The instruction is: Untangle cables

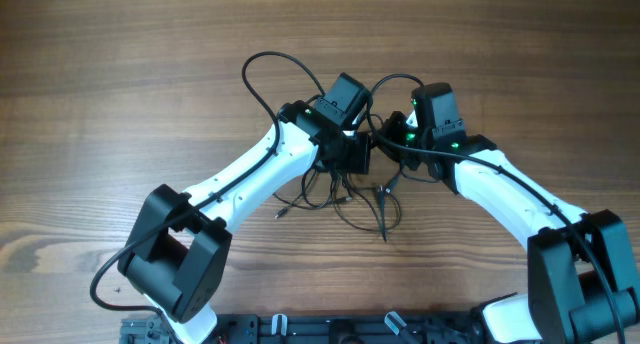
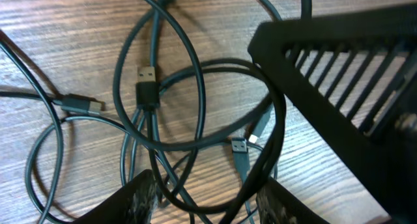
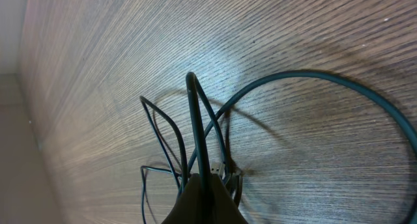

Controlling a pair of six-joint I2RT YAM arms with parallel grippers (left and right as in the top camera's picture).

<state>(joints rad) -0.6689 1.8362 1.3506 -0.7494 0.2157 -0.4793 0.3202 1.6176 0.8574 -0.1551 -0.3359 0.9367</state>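
The cables [image 1: 345,196] are thin black cords lying in tangled loops on the wooden table between both arms. In the left wrist view, several loops [image 2: 195,100] cross each other, with silvery USB plugs [image 2: 146,77] showing. My left gripper [image 2: 212,208] hangs open just above them; cord strands pass loosely between its fingers [image 2: 140,198]. In the overhead view it [image 1: 352,162] sits over the tangle's top. My right gripper [image 3: 203,195] is shut on one cable [image 3: 194,120], which bends back in a slack loop beyond its tips. In the overhead view the right gripper [image 1: 388,144] is close beside the left one.
The right arm's black housing [image 2: 345,87] fills the upper right of the left wrist view, very near. A thicker arm cable [image 1: 265,79] loops out behind the left wrist. A black rail [image 1: 340,329] runs along the table's front edge.
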